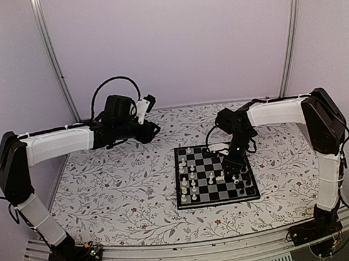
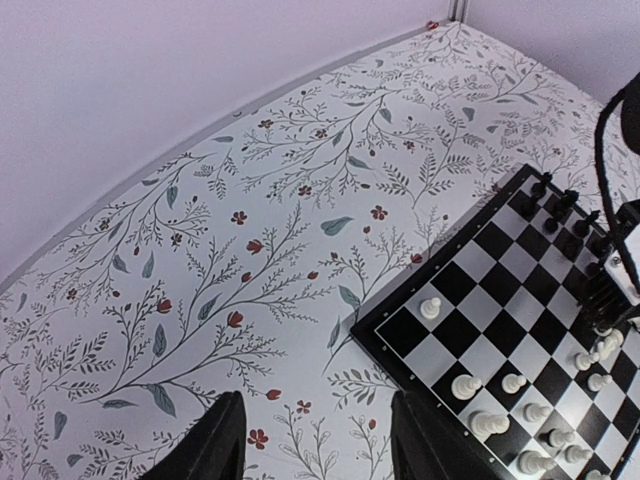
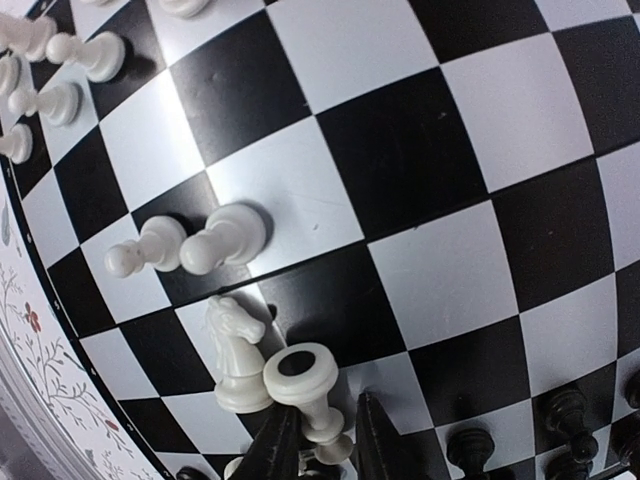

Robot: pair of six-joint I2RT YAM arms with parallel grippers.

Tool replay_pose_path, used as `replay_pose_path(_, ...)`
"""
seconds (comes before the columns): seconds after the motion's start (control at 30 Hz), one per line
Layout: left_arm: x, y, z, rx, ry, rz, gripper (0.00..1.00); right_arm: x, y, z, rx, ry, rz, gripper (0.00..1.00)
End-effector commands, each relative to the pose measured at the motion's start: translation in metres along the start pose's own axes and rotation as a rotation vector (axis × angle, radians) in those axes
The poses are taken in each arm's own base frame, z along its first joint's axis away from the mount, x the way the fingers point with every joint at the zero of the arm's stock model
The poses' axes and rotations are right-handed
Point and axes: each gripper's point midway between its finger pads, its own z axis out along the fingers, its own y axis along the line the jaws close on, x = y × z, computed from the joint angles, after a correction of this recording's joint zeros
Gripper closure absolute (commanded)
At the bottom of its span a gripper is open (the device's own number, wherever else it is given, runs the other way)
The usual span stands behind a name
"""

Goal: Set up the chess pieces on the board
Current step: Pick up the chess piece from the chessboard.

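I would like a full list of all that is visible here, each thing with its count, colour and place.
board: one, black and pale checks, middle of the table.
white pieces: many, mostly along the board's left side.
white knight: one, lying beside the right gripper.
tipped white piece: one, base showing, between the right gripper's fingers.
black pieces: several, along the board's right side.
table: one, floral pattern.
left gripper: one, black, open, left of the board.
right gripper: one, black, low over the board; grip unclear.

Floral table [image 1: 118, 193]; pale walls [image 1: 170, 36]
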Motion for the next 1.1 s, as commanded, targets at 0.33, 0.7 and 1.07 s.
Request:
replay_pose_path(0.33,-0.009,-0.005,0.001,0.015,-0.023,-0.012,0.50,-0.003,-0.015,0.011,0.089,-0.019,-0.044,0.78)
replay_pose_path(0.7,-0.028,-0.035,-0.003,0.131,-0.032,-0.037,0.50,0.006,-0.016,0.014,0.128,-0.032,-0.067,0.77)
replay_pose_path(1.07,-0.035,-0.073,-0.002,0.258,-0.019,-0.124,0.50,-0.037,-0.010,-0.030,0.117,-0.184,-0.104,0.88)
